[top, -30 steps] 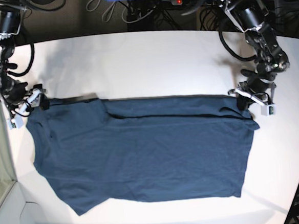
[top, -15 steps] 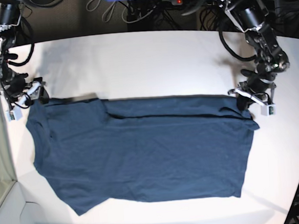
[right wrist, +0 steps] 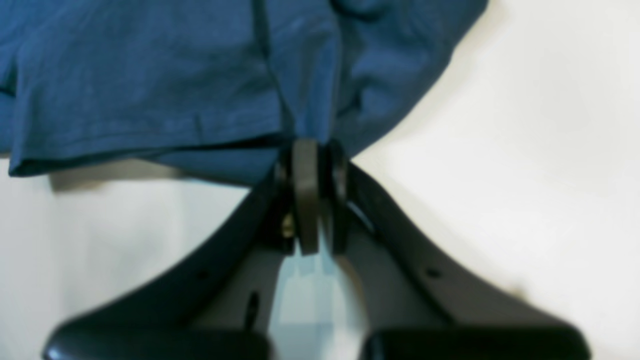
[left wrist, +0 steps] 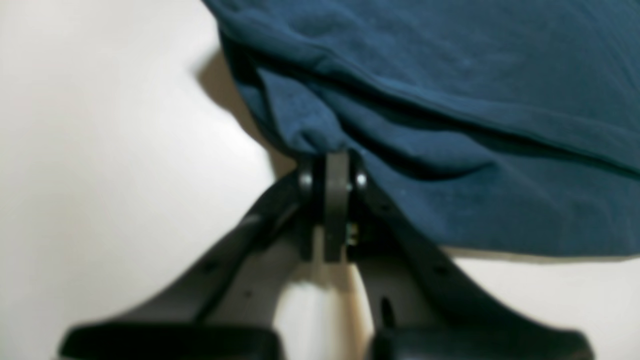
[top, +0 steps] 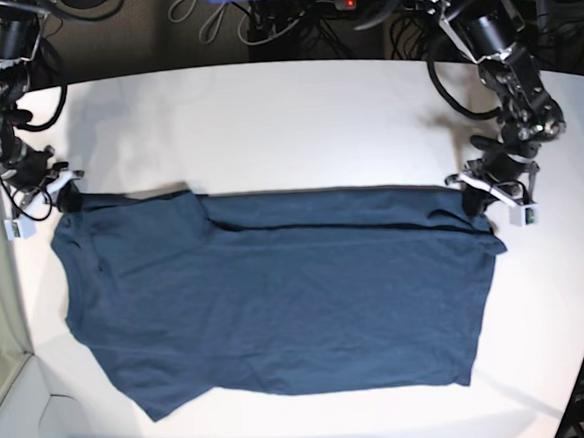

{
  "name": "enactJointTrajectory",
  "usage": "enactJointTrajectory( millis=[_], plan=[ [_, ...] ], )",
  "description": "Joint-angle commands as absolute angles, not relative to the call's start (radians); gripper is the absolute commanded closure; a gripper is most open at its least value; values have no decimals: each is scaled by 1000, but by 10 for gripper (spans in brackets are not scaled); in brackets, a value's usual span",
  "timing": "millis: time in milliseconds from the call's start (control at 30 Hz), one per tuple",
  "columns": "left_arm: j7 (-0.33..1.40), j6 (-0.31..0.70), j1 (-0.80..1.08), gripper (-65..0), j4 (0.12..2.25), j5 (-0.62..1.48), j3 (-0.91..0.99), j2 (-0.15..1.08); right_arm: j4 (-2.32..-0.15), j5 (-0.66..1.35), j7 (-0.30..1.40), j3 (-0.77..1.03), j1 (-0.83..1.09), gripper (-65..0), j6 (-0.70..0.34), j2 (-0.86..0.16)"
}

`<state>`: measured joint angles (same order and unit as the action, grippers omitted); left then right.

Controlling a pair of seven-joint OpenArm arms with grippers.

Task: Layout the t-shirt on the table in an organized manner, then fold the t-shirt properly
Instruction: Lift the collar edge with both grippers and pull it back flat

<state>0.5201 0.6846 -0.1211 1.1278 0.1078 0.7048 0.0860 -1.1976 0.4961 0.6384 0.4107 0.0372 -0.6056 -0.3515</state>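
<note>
The t-shirt (top: 278, 300) lies spread across the near half of the white worktop (top: 265, 121), long axis running left to right, with its far edge doubled over into a narrow folded band. So the layout looks mostly done and the fold is only starting.

The left pincer (left wrist: 336, 155) sits at the shirt's far right corner, jaws pressed together on a small bunched tuck of cloth. The right pincer (right wrist: 312, 147) is at the far left corner, also clamped on the fabric edge, right where a seam runs in. Both wrist views are blurry, so how much cloth each one has can't be told for sure.

What could go wrong from here, as a guess:
- Either bite looks thin, so the corner may slip out as soon as the arms lift.
- On the right corner the pincer may have only the top layer of that folded band, so the layers peel apart instead of travelling together.
- If one arm rises or pulls faster than the other, the shirt skews and the tidy layout is wasted.
- Too much pull drags the whole shirt across the smooth worktop.
</note>
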Motion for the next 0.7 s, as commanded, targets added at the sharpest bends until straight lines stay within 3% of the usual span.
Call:
enactJointTrajectory(
  millis=[0, 400, 667],
  plan=[
    [530, 688, -127, -2, 1148, 105, 707, 97, -1202, 469, 696, 410, 45, 0, -607, -360],
    [541, 688, -28, -2, 1523, 108, 702, 90, -1606, 470, 837, 441, 114, 0, -607, -401],
    [542, 688, -133, -2, 1563, 99, 700, 97, -1649, 467, 963, 430, -90, 0, -607, -435]
  ],
)
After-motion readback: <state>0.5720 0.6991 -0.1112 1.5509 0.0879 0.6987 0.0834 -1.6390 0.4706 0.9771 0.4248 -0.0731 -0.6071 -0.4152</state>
